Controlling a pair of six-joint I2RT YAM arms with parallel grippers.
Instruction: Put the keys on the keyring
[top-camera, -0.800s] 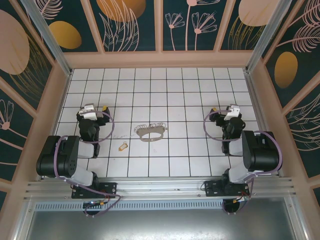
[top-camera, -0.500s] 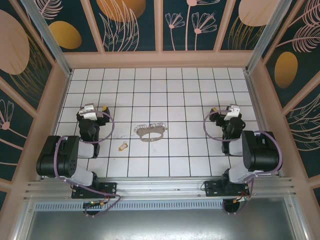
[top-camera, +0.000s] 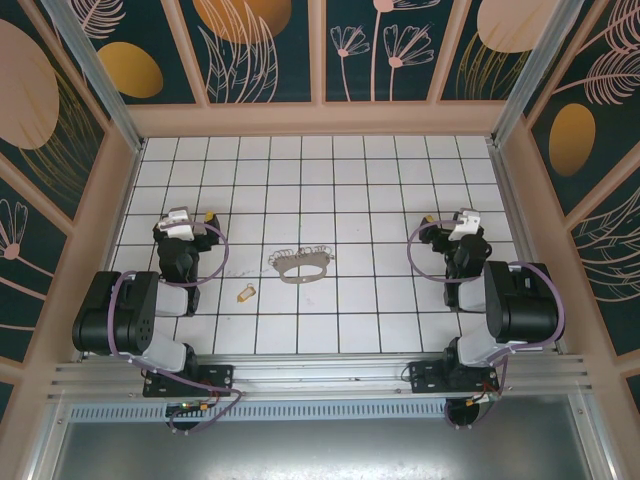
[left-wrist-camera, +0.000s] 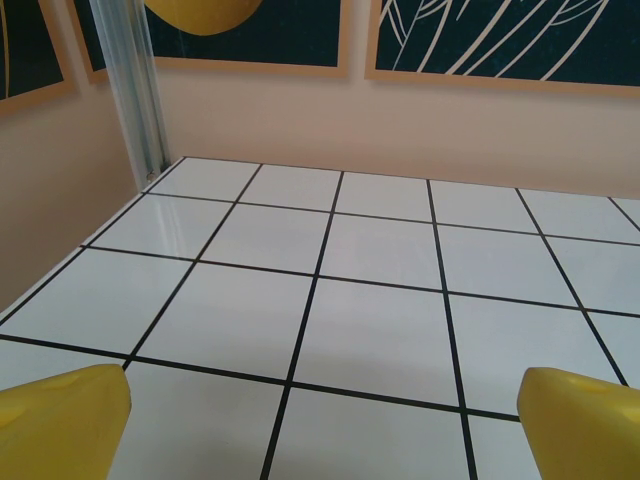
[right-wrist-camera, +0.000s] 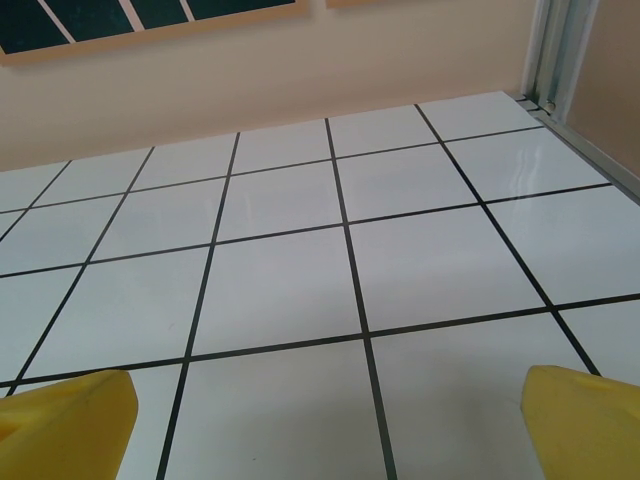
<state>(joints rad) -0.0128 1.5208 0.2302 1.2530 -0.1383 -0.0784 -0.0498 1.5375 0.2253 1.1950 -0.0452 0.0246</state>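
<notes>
Both arms sit folded, left gripper (top-camera: 180, 219) and right gripper (top-camera: 464, 219) pointing forward with jaws spread wide.

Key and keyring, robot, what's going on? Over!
Left gripper and right gripper: jaws open, empty. Key loose on the tiles, near-left of the keyring, not touching it. Nothing between them. Over.

White tiled table (top-camera: 400, 190) with black grid lines; keyring (top-camera: 301, 264) lies flat near centre; key (top-camera: 245, 293) lies apart, toward the near left.
</notes>
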